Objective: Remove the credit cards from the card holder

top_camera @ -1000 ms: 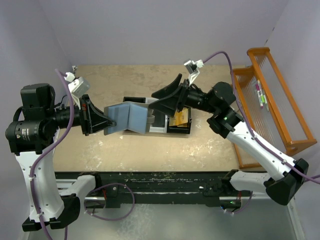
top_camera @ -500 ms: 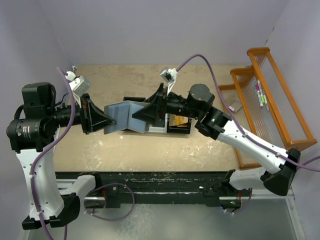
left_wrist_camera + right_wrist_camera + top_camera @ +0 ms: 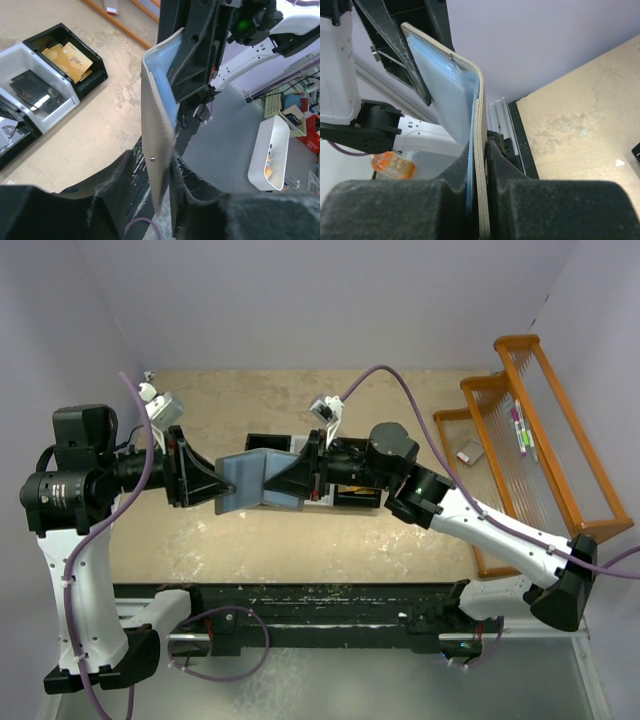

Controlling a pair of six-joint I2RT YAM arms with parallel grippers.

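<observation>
The open grey card holder (image 3: 250, 478) hangs above the bench (image 3: 400, 540), left fingers (image 3: 100, 200) open around its 9 o'clock flap, right fingers (image 3: 420, 210) pinching its 3 o'clock flap.

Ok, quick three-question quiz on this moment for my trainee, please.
1. True or false: the card holder is folded fully shut.
2. How many hands clamp it? A none, B one, C both.
3. What colour are the credit cards in the bin tray's white middle compartment?
Key: 1 false, it is spread in a V; 2 B, right hand; 3 black.
</observation>
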